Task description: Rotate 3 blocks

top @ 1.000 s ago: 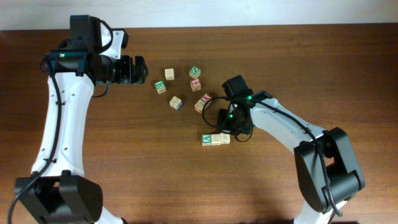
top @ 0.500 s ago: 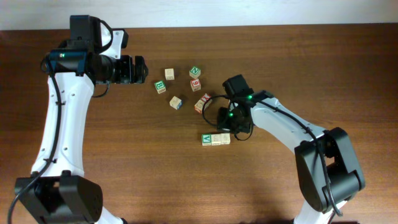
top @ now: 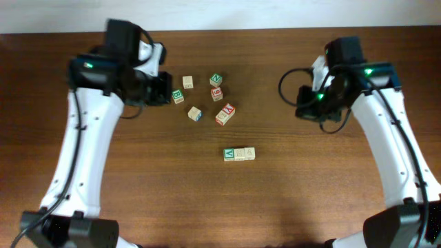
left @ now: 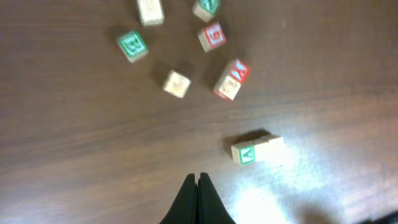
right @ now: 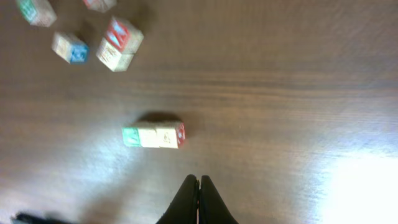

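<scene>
Left gripper closed, empty, blocks in row — lettering blurred

We are looking at a dark wooden table. The red 9 cube is sitting among loose blocks. The green N cube is lying just behind it, toward the far edge. A red-lettered block pair is resting just in front of it. The green B cube and a plain pale cube are sitting off to its left in the overhead view.
</scene>
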`<state>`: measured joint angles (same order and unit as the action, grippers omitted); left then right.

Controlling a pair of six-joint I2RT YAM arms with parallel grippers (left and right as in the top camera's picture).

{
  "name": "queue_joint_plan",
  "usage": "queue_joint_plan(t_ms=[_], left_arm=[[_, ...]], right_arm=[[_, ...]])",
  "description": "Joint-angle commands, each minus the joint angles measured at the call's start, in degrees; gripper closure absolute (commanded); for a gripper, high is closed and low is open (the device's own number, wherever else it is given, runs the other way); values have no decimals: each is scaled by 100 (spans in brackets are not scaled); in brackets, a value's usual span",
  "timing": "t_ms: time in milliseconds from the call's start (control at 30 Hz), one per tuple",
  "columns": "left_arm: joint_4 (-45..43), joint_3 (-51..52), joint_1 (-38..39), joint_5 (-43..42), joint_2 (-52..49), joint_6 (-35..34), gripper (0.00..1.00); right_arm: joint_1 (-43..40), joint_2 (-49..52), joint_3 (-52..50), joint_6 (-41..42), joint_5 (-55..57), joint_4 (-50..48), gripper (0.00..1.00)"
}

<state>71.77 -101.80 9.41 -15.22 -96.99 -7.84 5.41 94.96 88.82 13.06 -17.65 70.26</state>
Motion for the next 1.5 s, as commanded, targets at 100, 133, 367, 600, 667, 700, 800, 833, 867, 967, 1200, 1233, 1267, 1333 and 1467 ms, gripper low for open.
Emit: queue_joint_plan(t_ms=[100, 133, 367, 600, 667, 700, 800, 833, 867, 967, 1200, 1233, 1267, 1333, 1467], left_arm=[[-1687, 2120, 509, -520, 11, -1196, 100], [-2039, 2444, 638, -518, 11, -1373, 100], [-3700, 3947, 1224, -472, 11, -2273, 100], [-4710, 4802, 1314, -470, 4, -2629, 100], [-4815, 4913, 1443, -317, 4, -2754, 100], [-4841, 4927, 1523, -225, 2, -2756, 100], [-4972, 4927, 1698, -94, -7, -2756, 100], [-5001, 4927, 1755, -15, -7, -2756, 100], [-5027, 4927, 1799, 4, -7, -2756, 100], [-5031, 4927, 1808, 4, -20, -2756, 100], [-5219, 4927, 1808, -181, -286, -2830, 100], [-5222, 4927, 1808, -271, -289, -2704, 100], [-5222, 4927, 1808, -308, -286, -2671, 100], [-5222, 4927, 1808, -398, -286, -2568, 100], [-5149, 4927, 1808, -625, -289, -2330, 100]], right_arm=[[24, 28, -1790, -835, -1051, -1414, 96], [24, 31, -2020, -835, -1091, -1652, 96], [68, 275, -2758, -835, -1276, -2712, 96], [376, 332, -2966, -610, -1165, -2986, 96], [374, 437, -3056, -463, -1169, -3115, 96], [376, 496, -3056, -415, -1169, -3180, 96], [387, 616, -3058, -356, -1172, -3348, 96], [398, 640, -3058, -354, -1172, -3375, 96], [398, 658, -3058, -356, -1169, -3373, 96], [398, 669, -3077, -356, -1169, -3368, 96], [564, 669, -3139, -358, -1058, -3390, 96], [601, 669, -3191, -358, -1034, -3436, 95], [599, 669, -3211, -358, -1036, -3456, 96], [601, 669, -3250, -358, -1036, -3473, 96], [675, 669, -3268, -361, -1038, -3536, 96]])
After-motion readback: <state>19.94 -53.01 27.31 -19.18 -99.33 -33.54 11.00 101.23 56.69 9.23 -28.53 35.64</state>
